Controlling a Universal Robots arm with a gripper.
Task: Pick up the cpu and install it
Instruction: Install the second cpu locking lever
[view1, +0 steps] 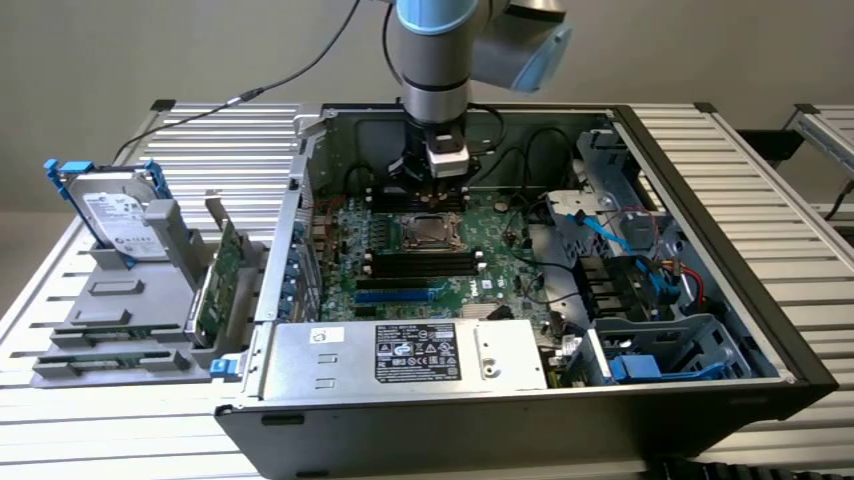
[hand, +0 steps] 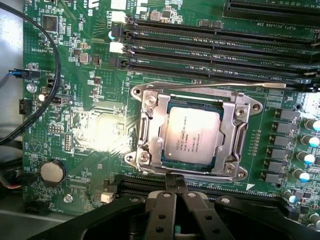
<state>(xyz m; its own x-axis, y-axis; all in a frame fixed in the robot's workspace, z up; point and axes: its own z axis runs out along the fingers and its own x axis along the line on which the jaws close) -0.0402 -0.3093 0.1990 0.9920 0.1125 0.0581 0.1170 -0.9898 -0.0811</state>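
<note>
The black two-fingered claw was pinched fully closed, its tips pressed together with nothing between them. It hung just above the green motherboard, beside the edge of the silver metal socket frame. Inside that frame lay the cpu, a small flat square chip with a silver-grey top, already seated in the socket within the open black computer case on the slatted aluminium bench. The thin steel retention lever ran along the frame's far side. The risk, as I judged it: any low sideways drift could drag the closed tips across the frame or the black memory slots, nudging the chip askew.
</note>
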